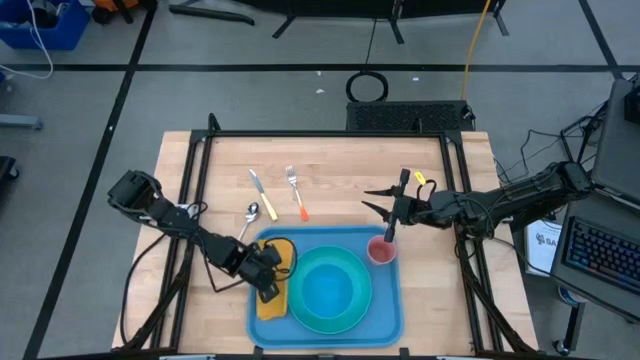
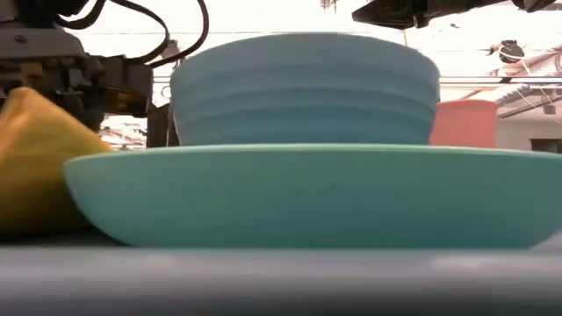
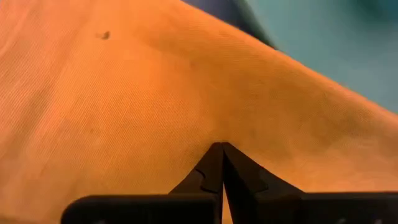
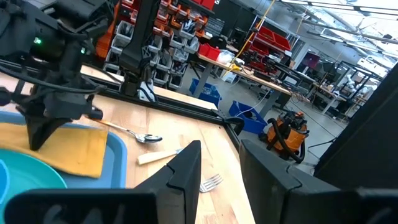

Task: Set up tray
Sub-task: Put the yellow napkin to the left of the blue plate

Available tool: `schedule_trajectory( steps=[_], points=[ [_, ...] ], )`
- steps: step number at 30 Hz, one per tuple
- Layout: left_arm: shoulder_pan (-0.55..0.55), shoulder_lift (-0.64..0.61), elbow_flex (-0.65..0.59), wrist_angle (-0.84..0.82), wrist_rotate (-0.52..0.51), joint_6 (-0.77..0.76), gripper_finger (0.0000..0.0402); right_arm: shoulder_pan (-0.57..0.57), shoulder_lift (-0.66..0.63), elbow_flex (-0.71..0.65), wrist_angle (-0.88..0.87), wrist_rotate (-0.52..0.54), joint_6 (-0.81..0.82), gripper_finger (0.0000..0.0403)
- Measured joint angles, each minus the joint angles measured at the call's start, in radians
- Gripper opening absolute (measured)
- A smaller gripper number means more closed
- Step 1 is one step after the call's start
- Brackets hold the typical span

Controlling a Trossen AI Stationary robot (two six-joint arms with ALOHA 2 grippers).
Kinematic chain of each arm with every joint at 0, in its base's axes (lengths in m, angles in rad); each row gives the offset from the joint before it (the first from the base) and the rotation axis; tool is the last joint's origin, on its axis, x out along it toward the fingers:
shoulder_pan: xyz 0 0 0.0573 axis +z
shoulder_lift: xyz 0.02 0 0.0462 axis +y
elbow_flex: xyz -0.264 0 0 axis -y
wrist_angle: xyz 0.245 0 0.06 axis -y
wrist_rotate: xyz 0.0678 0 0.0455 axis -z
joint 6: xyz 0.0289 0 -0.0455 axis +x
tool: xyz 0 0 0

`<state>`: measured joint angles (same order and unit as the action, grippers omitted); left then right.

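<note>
Wooden table [image 1: 330, 165] carries the tray [image 1: 385, 310]. Left gripper [image 1: 268, 281] pinches the yellow napkin [image 1: 275, 300] shut; its wrist view and the high view show this. Right gripper [image 1: 384, 201] hovers spread, empty, above the pink cup [image 1: 381, 250].

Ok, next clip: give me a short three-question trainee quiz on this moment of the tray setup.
1. True or false: the bowl sits on the plate, which lies on the tray.
2. Which end effector is shut on the yellow napkin: A left, B right, C neither?
3. Fill in: the spoon, knife and fork lie on the ____, not on the tray.

Key
1. True.
2. A: the left end effector is shut on the napkin at the tray's left end; the right end effector hangs open above the pink cup.
3. Table.
</note>
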<state>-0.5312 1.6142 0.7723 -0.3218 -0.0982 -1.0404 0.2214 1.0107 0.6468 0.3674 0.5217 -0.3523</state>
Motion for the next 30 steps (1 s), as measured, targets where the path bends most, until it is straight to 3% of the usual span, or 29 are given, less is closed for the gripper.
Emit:
schedule_trajectory(
  steps=[9, 17, 23, 30],
  points=[
    [-0.039, -0.049, 0.085, -0.105, -0.142, 0.049, 0.0008, 0.000, 0.000, 0.000, -0.002, 0.000, 0.000, 0.0100],
    [-0.040, -0.031, 0.088, -0.032, -0.084, 0.044, 0.0007, 0.000, 0.000, 0.000, -0.002, 0.000, 0.000, 0.0100],
    [-0.039, -0.029, 0.087, 0.090, -0.065, 0.124, 0.0006, 0.000, 0.000, 0.000, -0.002, 0.000, 0.000, 0.0100],
    [-0.033, -0.029, 0.087, 0.040, -0.059, 0.096, 0.0003, 0.000, 0.000, 0.000, -0.003, 0.000, 0.000, 0.0100]
  ],
)
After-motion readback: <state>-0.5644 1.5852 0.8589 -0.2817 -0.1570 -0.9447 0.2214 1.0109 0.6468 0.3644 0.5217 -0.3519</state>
